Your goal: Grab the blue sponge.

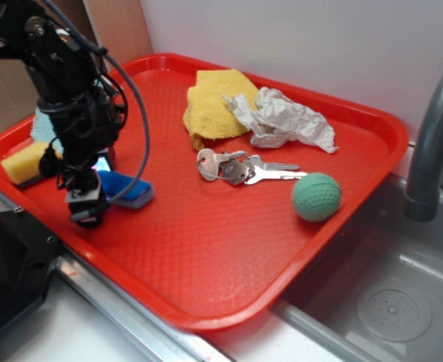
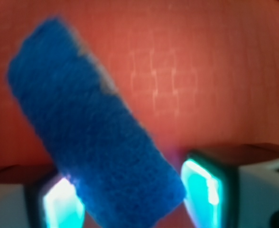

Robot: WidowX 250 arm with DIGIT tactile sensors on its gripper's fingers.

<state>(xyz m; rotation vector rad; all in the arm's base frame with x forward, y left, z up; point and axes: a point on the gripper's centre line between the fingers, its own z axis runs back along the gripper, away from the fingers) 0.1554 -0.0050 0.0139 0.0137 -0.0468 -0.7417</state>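
Observation:
The blue sponge (image 1: 128, 190) lies on the red tray (image 1: 206, 249) near its left front edge, bright blue on top with a pale layer below. In the wrist view the sponge (image 2: 92, 128) runs diagonally from upper left to lower right, and its near end sits between my two glowing pads. My gripper (image 1: 86, 202) is down over the sponge's left end. The gripper (image 2: 134, 199) is open: the left pad (image 2: 61, 202) touches the sponge's side, and a thin gap shows at the right pad (image 2: 201, 190).
A yellow sponge (image 1: 25, 162) with a dark base lies left of the gripper, with a teal cloth (image 1: 42, 124) behind it. A yellow cloth (image 1: 214, 102), crumpled paper (image 1: 285, 121), keys (image 1: 236, 167) and a green ball (image 1: 316, 197) are on the tray. A sink (image 1: 387, 302) and faucet (image 1: 432, 128) are at the right.

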